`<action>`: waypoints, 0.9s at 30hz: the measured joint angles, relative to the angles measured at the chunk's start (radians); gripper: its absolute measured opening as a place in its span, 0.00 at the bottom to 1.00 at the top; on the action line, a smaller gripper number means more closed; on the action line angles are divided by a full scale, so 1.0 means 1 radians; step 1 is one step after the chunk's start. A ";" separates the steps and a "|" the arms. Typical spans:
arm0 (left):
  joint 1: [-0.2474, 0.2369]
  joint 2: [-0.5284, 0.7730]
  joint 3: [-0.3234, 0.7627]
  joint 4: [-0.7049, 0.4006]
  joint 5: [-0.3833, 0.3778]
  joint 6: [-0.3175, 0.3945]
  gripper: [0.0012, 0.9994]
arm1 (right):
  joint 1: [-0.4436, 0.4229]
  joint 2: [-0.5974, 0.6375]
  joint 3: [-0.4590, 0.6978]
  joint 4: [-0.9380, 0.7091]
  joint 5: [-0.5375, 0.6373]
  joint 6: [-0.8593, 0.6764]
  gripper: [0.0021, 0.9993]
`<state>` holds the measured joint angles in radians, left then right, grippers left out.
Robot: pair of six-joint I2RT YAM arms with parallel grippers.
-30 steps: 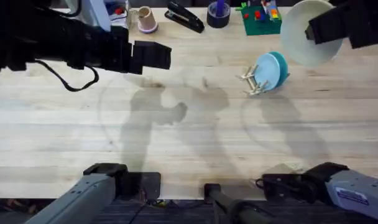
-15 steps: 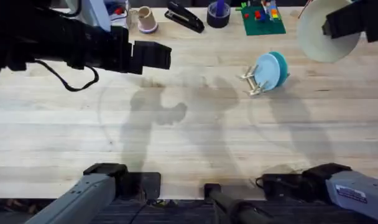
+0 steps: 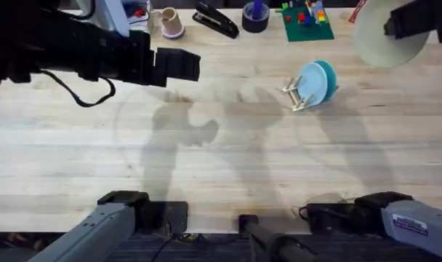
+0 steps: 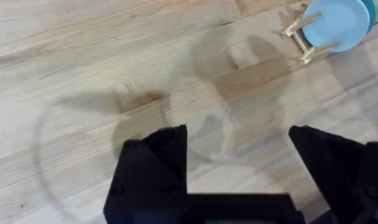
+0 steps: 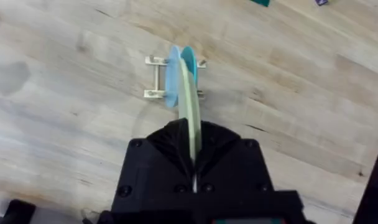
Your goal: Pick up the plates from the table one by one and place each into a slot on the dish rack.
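The right pincer, cut off at the overhead frame's corner, clamps the pale cream round plate aloft above the light wooden table. The teal and blue round plates stand in the small wooden stick dish rack. The left pincer hovers with fingers apart; no writing is legible.

The dish rack stands on the worktop with two plates in it. Behind and right of the rack, the right pincer holds the other plate up.
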<state>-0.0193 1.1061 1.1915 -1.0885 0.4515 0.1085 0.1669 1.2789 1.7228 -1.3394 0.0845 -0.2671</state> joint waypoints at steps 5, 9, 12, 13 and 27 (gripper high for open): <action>0.000 0.000 0.000 0.000 0.000 0.000 1.00 | -0.001 0.055 0.003 0.001 -0.035 -0.003 0.03; 0.000 0.000 0.000 0.000 0.000 0.000 1.00 | -0.001 0.115 0.003 0.001 -0.058 0.000 0.03; 0.000 0.000 0.000 -0.001 0.000 0.000 1.00 | -0.001 0.149 0.003 -0.001 -0.069 0.001 0.03; 0.000 0.000 0.000 -0.001 0.000 0.000 1.00 | -0.001 0.158 0.003 -0.003 -0.080 0.001 0.03; 0.000 0.000 0.000 -0.001 0.000 0.000 1.00 | -0.002 0.247 0.003 -0.046 -0.142 0.001 0.03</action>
<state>-0.0192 1.1061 1.1915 -1.0893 0.4515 0.1085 0.1650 1.5262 1.7256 -1.3849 -0.0571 -0.2657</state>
